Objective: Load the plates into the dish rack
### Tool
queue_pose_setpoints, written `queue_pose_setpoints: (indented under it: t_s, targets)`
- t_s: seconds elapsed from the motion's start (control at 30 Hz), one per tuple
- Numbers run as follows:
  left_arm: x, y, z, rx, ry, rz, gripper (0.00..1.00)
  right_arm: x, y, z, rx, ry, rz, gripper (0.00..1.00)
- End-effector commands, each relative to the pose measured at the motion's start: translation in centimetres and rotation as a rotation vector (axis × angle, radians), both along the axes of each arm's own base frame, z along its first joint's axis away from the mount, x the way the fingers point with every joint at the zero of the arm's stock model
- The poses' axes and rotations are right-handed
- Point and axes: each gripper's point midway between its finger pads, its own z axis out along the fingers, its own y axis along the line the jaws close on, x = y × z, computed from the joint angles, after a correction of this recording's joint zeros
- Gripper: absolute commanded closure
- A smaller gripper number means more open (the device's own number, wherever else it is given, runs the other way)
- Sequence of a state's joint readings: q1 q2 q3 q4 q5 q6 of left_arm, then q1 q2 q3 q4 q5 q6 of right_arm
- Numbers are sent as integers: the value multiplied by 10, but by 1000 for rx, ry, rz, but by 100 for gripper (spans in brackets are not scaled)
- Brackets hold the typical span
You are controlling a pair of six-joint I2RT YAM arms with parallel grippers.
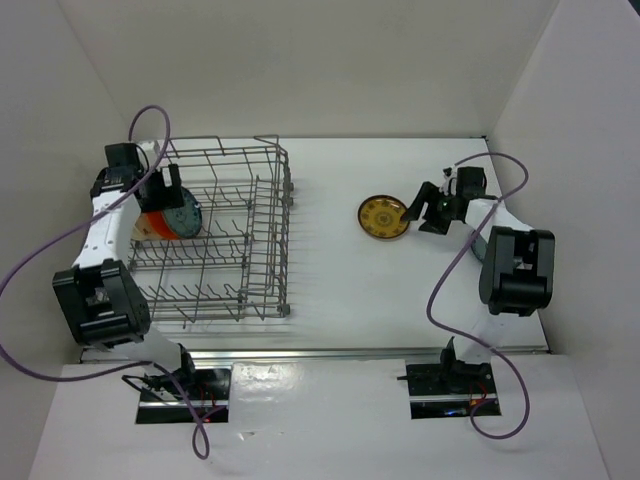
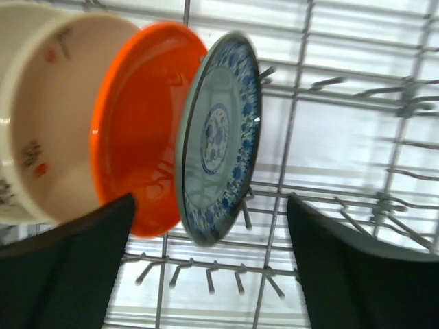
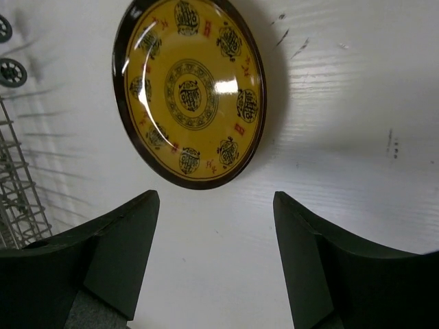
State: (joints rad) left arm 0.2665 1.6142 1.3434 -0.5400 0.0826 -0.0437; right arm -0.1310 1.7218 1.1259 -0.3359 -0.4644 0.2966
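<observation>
The grey wire dish rack (image 1: 262,232) stands at the left. In its far left part a cream bowl (image 2: 41,116), an orange-red plate (image 2: 137,116) and a blue-and-white plate (image 2: 221,133) stand on edge between the tines; they also show in the top view (image 1: 172,220). My left gripper (image 1: 166,190) hangs open over them, its jaws empty either side of the plates' lower rims (image 2: 209,212). The yellow plate with dark pattern (image 1: 384,218) lies flat on the table (image 3: 191,89). My right gripper (image 1: 422,212) is open and empty just right of it (image 3: 216,205).
The white table (image 1: 400,290) is walled by white panels at the back and both sides. Purple cables (image 1: 60,240) loop from both arms. The rack's small wheels (image 3: 10,68) and wire side show at the right wrist view's left edge.
</observation>
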Motion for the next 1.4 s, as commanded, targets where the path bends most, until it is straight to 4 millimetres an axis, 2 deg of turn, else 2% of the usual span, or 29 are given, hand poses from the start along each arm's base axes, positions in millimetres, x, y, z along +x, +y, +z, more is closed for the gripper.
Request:
queue_pose_setpoints:
  t_s: [0.0, 0.07, 0.13, 0.2, 0.23, 0.37, 0.4, 0.5, 0.53, 0.63, 0.67, 0.7, 0.73, 0.77, 0.83, 0.9, 0.93, 1.0, 1.03, 1.07, 1.1, 1.13, 1.17, 1.2, 1.23, 1.27, 1.3, 1.37]
  targets:
    - [2, -6, 75, 13, -198, 2, 0, 12, 13, -1, 68, -86, 80, 25]
    - [-2, -12, 99, 13, -266, -19, 0, 10, 15, -12, 79, -65, 84, 25]
    - [-10, -17, 134, 23, -363, -24, 0, 10, 15, -27, 89, -32, 77, 25]
    - [-16, -21, 152, 15, -416, -25, 0, 10, 15, -39, 93, -10, 75, 25]
    - [-23, -27, 171, 18, -465, -42, 0, 8, 15, -45, 95, 0, 75, 25]
    - [-36, -60, 207, -72, -588, -148, 0, 10, 16, -62, 109, 32, 61, 28]
    - [-40, -75, 209, -131, -600, -203, 0, 10, 16, -70, 119, 50, 51, 28]
    - [-52, -102, 222, -231, -652, -307, 0, 18, 16, -75, 125, 45, 41, 35]
    - [-52, -107, 213, -265, -636, -324, 0, 19, 17, -81, 141, 56, 37, 37]
    - [-58, -131, 208, -367, -629, -400, 0, 27, 17, -90, 149, 72, 28, 47]
    - [-58, -133, 206, -384, -626, -404, 0, 29, 14, -94, 138, 76, 20, 51]
    - [-60, -144, 204, -409, -618, -435, 0, 28, 13, -99, 132, 91, 4, 62]
    - [-58, -150, 195, -444, -592, -441, 0, 33, 12, -101, 133, 95, 4, 69]
    - [-53, -153, 195, -444, -597, -456, 0, 36, 10, -103, 124, 95, -3, 78]
    - [-51, -171, 189, -498, -572, -487, 0, 38, 10, -105, 124, 97, -3, 100]
    - [-44, -183, 187, -514, -569, -520, 0, 50, 7, -95, 111, 68, -7, 100]
    - [-44, -198, 195, -528, -576, -562, 0, 53, 6, -93, 106, 62, -1, 100]
    - [-36, -214, 196, -542, -564, -602, 0, 66, 6, -69, 113, 17, 12, 100]
    - [-34, -227, 199, -554, -564, -631, 0, 72, 14, -55, 130, -16, 40, 100]
    - [-33, -237, 212, -558, -588, -672, 0, 81, 15, -27, 131, -74, 61, 100]
    - [-24, -246, 205, -582, -564, -692, 0, 87, 20, -7, 134, -120, 82, 100]
    - [-23, -261, 210, -602, -581, -765, 0, 90, 30, 11, 125, -156, 111, 100]
    - [-19, -269, 215, -631, -575, -781, 0, 98, 36, 51, 105, -245, 140, 100]
    - [-15, -277, 212, -644, -558, -801, 2, 101, 43, 72, 88, -291, 159, 100]
    - [-1, -286, 194, -673, -502, -802, 3, 104, 48, 92, 69, -335, 175, 100]
    - [-1, -300, 203, -684, -502, -845, 6, 101, 63, 118, 52, -397, 223, 100]
    - [3, -309, 202, -691, -494, -861, 6, 103, 69, 144, 48, -443, 236, 100]
    - [13, -323, 199, -681, -491, -871, 6, 100, 74, 172, 43, -502, 261, 100]
